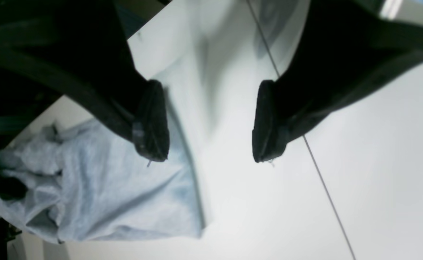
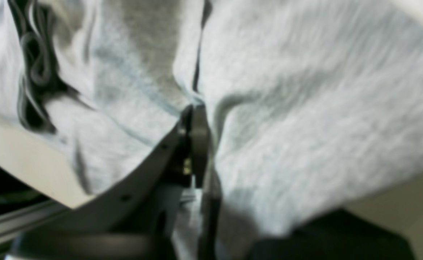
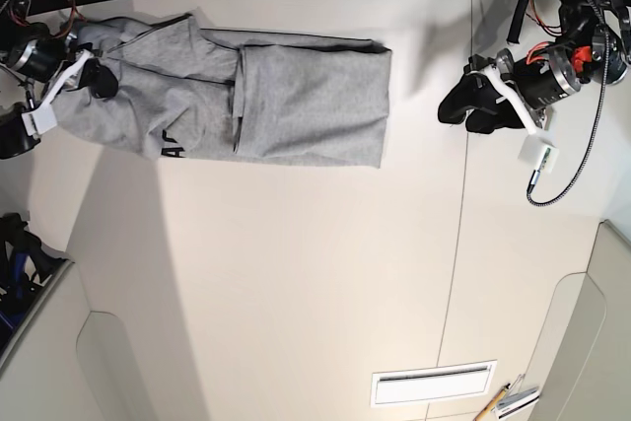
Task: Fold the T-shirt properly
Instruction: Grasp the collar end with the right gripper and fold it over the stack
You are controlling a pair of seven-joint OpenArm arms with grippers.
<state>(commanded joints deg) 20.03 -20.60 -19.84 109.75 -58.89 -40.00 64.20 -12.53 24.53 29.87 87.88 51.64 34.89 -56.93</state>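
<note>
T-shirt (image 3: 266, 96) edge in clamped right gripper (image 2: 195, 119) (left gripper (image 1: 211, 122) wide apart, empty)

The heather-grey T-shirt (image 3: 246, 96) lies rumpled, partly folded, black lettering peeking out.

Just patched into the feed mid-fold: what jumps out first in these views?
The grey T-shirt lies stretched along the table's far edge, partly folded, a bit of black lettering showing. The right gripper is shut on its bunched end at base-view left. The left gripper hangs open over bare table, apart from the cloth.
</note>
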